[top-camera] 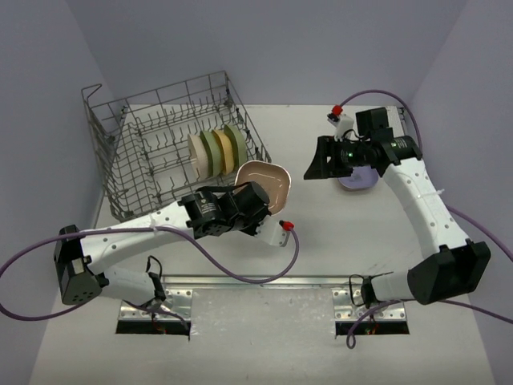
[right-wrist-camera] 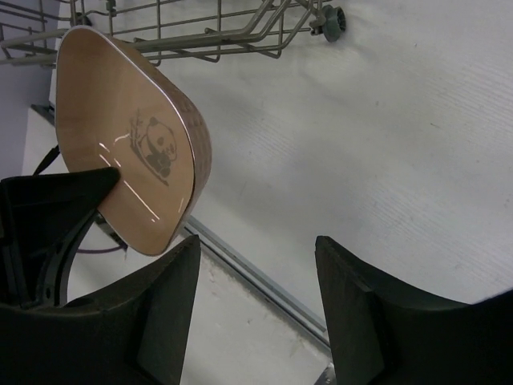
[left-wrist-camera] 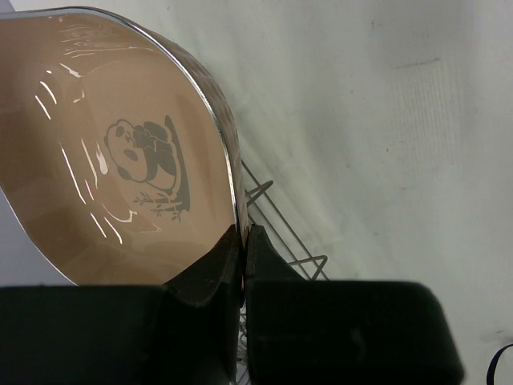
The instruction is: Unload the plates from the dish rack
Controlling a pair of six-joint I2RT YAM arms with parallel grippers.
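The grey wire dish rack (top-camera: 136, 152) stands at the far left, with several plates (top-camera: 216, 151) upright in its tines, cream, green and yellow. My left gripper (top-camera: 263, 208) is shut on the rim of a tan plate (top-camera: 266, 183) with a panda print and holds it tilted above the table, just off the rack's right corner. The left wrist view shows the jaws (left-wrist-camera: 243, 237) pinching that plate (left-wrist-camera: 120, 160). My right gripper (top-camera: 313, 167) is open and empty, facing the tan plate (right-wrist-camera: 120, 144) from the right. A lavender plate (top-camera: 358, 181) lies on the table, partly hidden under the right arm.
Purple cables loop from both arms across the near table. A metal rail (top-camera: 264, 282) runs along the table's front edge. Grey walls close in the far side and both flanks. A wheeled corner of the rack (right-wrist-camera: 330, 18) shows in the right wrist view.
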